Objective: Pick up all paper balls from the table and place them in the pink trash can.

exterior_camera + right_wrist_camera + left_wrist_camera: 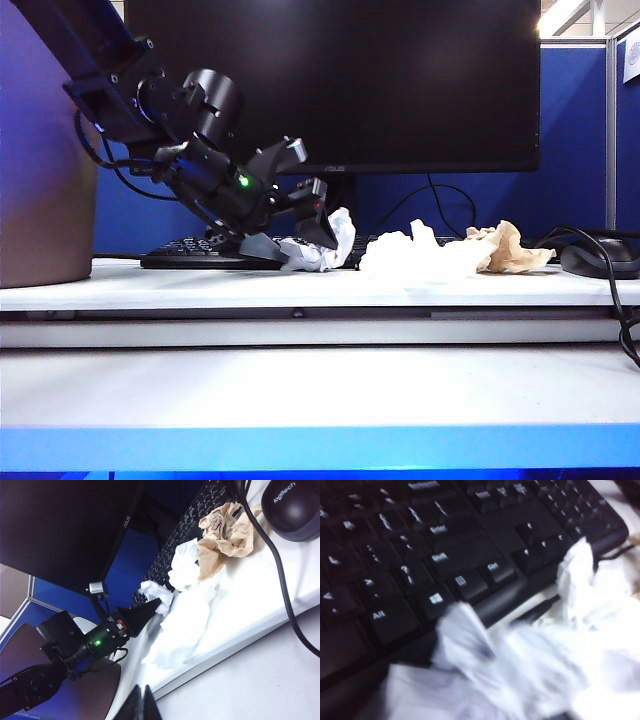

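Three paper balls lie on the table (200, 285) in front of the keyboard: a white one (328, 240), a larger white one (415, 258) and a tan one (512, 250). My left gripper (308, 252) reaches down at a slant, open, with one finger on each side of the leftmost white ball (156, 594). That ball (510, 675) fills the near part of the blurred left wrist view, where the fingers do not show. The pink trash can (40, 180) stands at the far left. My right gripper (141, 705) is shut and empty, off the table's front edge.
A black keyboard (190, 255) lies behind the balls under a dark monitor (330, 80). A black mouse (600, 258) sits at the right, its cable (612, 290) hanging over the table's front edge. Blue partition walls stand behind.
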`<state>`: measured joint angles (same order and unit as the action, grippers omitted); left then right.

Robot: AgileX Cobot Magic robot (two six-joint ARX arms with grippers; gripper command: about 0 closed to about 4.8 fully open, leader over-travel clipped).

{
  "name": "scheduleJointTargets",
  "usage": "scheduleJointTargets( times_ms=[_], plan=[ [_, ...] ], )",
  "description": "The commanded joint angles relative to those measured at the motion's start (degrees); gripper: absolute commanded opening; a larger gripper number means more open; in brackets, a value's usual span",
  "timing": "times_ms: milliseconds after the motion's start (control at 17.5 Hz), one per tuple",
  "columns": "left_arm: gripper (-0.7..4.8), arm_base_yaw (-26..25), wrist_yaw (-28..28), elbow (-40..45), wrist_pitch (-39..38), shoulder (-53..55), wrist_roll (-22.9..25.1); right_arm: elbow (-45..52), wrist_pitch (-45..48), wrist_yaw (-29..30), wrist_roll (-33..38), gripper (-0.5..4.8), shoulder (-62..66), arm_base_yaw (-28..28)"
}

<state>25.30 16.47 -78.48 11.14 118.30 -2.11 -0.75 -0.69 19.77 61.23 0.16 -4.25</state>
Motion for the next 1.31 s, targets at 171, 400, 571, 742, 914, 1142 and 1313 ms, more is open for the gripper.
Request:
scheduleJointTargets(
  times_ms=[171, 400, 571, 742, 914, 1142, 1313],
  plan=[
    [-0.06, 0.0, 0.9, -0.2, 1.9, 0.3, 0.1, -0.2, 1.4, -0.7, 0.1, -0.05, -0.1, 0.0],
    [-0.05, 0.0, 8.5, -0.9, 1.9, -1.6, -3.9, -0.2, 1.7, 0.0, 0.1, -0.05, -0.1, 0.0],
    [-0.05, 0.0, 13.9, -0.9, 1.7, -6.4, -5.8, -0.2, 6.8, 7.1, 0.3, -0.05, -0.1, 0.0],
    [-0.05, 0.0, 13.1, -2.2, -5.1, -17.2, -5.1, -0.2, 23.1, 15.2, 3.8, -0.05, -0.1, 0.0],
    [-0.06, 0.0, 7.2, -5.5, -16.6, -29.1, 0.5, -0.2, 37.7, 20.1, 8.4, -0.05, -0.1, 0.0],
    [-0.06, 0.0, -8.0, -10.1, -30.5, -39.8, 10.7, -0.2, 45.8, 26.6, 14.7, -0.05, -0.1, 0.0],
    [-0.05, -0.1, -33.0, -11.4, -46.2, -50.7, 21.5, -0.2, 51.3, 31.0, 19.1, -0.05, 0.0, 0.0]
  ],
)
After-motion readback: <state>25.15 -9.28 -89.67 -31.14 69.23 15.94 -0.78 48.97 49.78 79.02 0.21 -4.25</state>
